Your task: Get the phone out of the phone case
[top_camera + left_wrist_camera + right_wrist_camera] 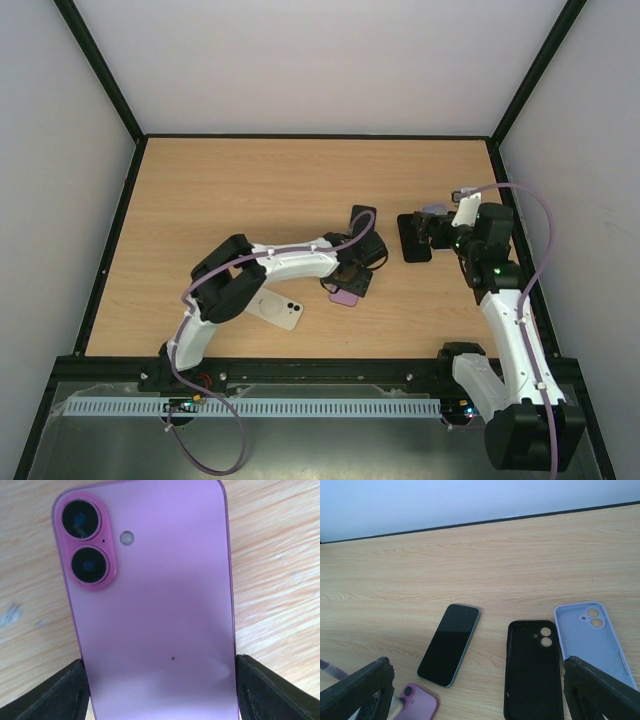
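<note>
A pink phone [155, 605] with two rear lenses lies back up between my left gripper's [160, 692] fingers [47, 695], which press on both its long edges just over the wooden table [220, 200]. In the top view the left gripper [353, 282] sits mid-table with the pink phone [345, 297] under it. An empty black case [532, 680] and an empty lilac case [592, 640] lie inside up below my right gripper [480, 695], which is open and empty. In the top view the right gripper [427, 237] hovers over the black case [412, 240].
A dark phone [449, 645] lies screen up between the two grippers; it also shows in the top view [362, 220]. A white phone [280, 310] lies back up beside the left arm's elbow. Black frame rails and white walls edge the table.
</note>
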### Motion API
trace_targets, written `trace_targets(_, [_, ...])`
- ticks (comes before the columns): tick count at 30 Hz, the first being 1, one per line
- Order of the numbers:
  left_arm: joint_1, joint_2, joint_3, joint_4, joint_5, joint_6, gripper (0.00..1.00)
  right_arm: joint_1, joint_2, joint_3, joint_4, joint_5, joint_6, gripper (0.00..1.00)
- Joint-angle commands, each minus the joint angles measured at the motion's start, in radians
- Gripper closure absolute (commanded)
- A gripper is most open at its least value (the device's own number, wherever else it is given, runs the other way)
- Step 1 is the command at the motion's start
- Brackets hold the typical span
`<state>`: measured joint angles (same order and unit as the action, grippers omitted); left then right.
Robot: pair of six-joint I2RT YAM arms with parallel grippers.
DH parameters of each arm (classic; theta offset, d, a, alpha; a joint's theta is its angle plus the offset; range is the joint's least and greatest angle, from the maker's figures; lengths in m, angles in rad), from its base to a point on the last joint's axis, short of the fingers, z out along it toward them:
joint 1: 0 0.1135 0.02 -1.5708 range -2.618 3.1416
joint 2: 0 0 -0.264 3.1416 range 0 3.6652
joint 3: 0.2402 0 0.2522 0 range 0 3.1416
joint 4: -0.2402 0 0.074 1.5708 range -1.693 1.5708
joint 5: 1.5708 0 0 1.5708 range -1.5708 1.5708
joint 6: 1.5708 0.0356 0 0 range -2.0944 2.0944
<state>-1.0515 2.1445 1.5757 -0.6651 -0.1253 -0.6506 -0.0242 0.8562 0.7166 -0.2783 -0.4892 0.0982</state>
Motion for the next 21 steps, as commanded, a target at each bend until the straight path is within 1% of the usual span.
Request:
trace_targets(1, [0.038,-0.1,-0.16,0.062,0.111,0.024,0.33,0.0,-0.022,-0.02,0.024,-0.016,-0.003,0.11])
trace_targets(3, [0.048,-0.177,-0.235,0.147,0.144,0.025,0.33,0.0,-0.018,-0.021,0.025,-0.021,-0.001,0.11])
trace_targets(5, [0.068,-0.24,-0.313,0.255,0.212,0.014,0.34,-0.001,-0.011,-0.021,0.025,-0.027,-0.001,0.11])
trace_targets(10, [0.104,-0.36,-0.506,0.58,0.352,-0.062,0.36,0.0,0.01,-0.027,0.03,-0.049,-0.001,0.11])
trace_targets(14, [0.137,-0.383,-0.603,0.82,0.433,-0.147,0.37,0.0,0.019,-0.041,0.038,-0.101,-0.007,0.12])
trace_targets(17, [0.161,-0.38,-0.639,0.94,0.463,-0.205,0.38,0.0,0.032,-0.035,0.023,-0.139,-0.007,0.14])
trace_targets(21, [0.186,-0.384,-0.683,1.061,0.462,-0.277,0.38,0.001,0.043,-0.029,0.005,-0.186,-0.004,0.16])
